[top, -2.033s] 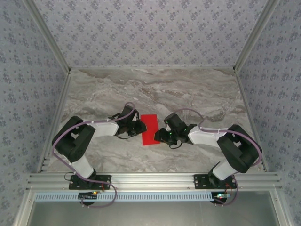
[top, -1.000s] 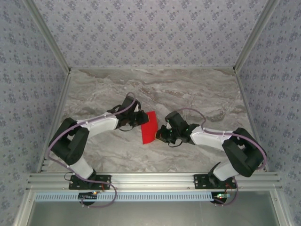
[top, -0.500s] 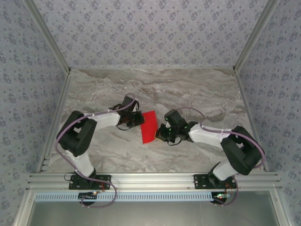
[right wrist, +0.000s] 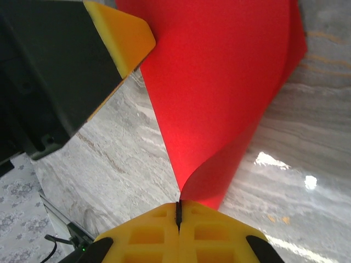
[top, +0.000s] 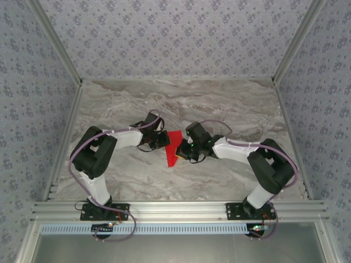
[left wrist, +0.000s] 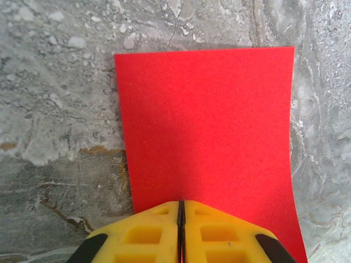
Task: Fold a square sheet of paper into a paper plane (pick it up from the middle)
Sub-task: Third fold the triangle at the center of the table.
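Observation:
The square sheet of paper (top: pixel 172 151) is bright red and hangs between my two grippers over the middle of the marble table (top: pixel 181 104). My left gripper (top: pixel 163 140) is shut on its left edge. In the left wrist view the yellow jaws (left wrist: pixel 181 204) meet on the near edge, and the sheet (left wrist: pixel 205 120) spreads out flat ahead. My right gripper (top: pixel 184 149) is shut on the opposite edge. In the right wrist view its jaws (right wrist: pixel 178 207) pinch the sheet (right wrist: pixel 219 82), which curls up and over toward the left gripper's yellow finger (right wrist: pixel 123 35).
Patterned walls (top: pixel 175 38) close in the table at the back and both sides. An aluminium rail (top: pixel 175 209) runs along the near edge by the arm bases. Bare marble lies behind and in front of the grippers.
The right gripper has moved left toward the left one, so the sheet has bowed and looks narrower from above. The left jaws have closed further on the sheet's edge.

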Motion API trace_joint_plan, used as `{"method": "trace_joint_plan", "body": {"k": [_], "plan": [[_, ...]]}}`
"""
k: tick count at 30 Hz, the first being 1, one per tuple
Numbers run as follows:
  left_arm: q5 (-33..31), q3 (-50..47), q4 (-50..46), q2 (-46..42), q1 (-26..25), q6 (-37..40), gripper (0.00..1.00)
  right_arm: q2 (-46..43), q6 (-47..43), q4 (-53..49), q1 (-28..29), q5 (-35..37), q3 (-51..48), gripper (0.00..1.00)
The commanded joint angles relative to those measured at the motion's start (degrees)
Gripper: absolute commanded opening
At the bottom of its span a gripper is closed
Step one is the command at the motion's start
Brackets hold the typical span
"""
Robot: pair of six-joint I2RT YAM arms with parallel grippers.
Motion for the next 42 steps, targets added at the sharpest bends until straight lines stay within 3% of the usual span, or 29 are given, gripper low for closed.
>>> {"method": "trace_joint_plan", "body": {"k": [1,17,42], "plan": [[0.82,0.42,-1.13,1.51,-0.6,0.89,0.1,2.38,0.46,1.86,-0.25,0.1,1.59,0.02],[0.93,0.73,-1.27,1.86,-0.91,0.43,0.1,7.42,2.1,10.58,0.24,2.97,1.13,0.02],[1.31,1.1,-1.36,2.51,-1.2,0.51,0.09,11.19,-1.33,11.51,0.6,1.3,3.06,0.02]]}}
